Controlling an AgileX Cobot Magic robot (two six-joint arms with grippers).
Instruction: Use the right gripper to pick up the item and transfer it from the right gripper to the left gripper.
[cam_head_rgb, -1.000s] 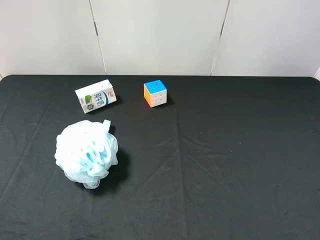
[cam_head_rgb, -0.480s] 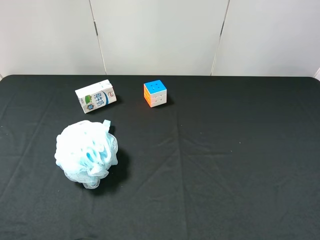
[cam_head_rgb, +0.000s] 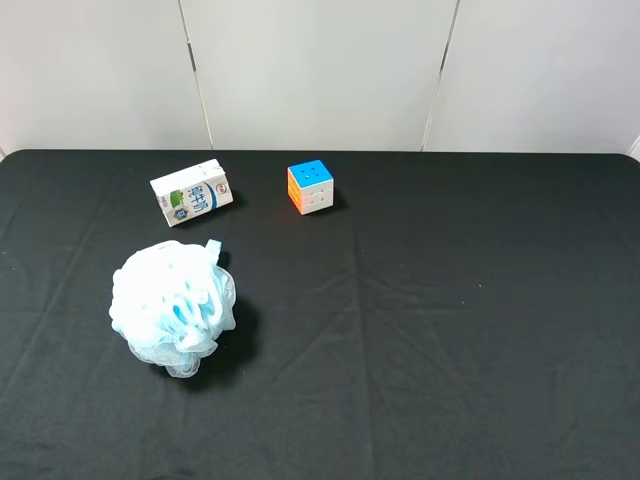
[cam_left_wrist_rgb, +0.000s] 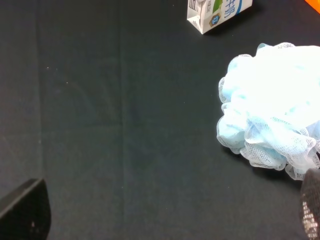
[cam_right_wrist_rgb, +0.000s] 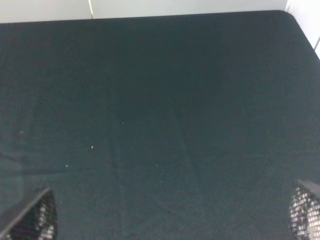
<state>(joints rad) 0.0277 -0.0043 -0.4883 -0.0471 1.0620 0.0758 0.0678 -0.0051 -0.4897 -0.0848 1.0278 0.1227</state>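
Fingers (cam_right_wrist_rgb: 30, 220) of my right gripper (cam_right_wrist_rgb: 170, 220) and left gripper (cam_left_wrist_rgb: 170, 215) stand spread, empty; the item (cam_head_rgb: 191, 193) lies on the cloth (cam_head_rgb: 450, 300).

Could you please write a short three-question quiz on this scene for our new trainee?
1. True or false: the carton lies on its side on the black cloth.
2. Which thing sits nearest the camera in the high view? A) the cube B) the pouf C) the carton
3. Fill in: the left pincer holds ____.

Key
1. True.
2. B; the cube and carton lie farther back, near the wall, apart from each other.
3. Nothing; its fingertips stand wide apart over bare cloth, with the pouf beside one of them. The right pincer is open and empty too.
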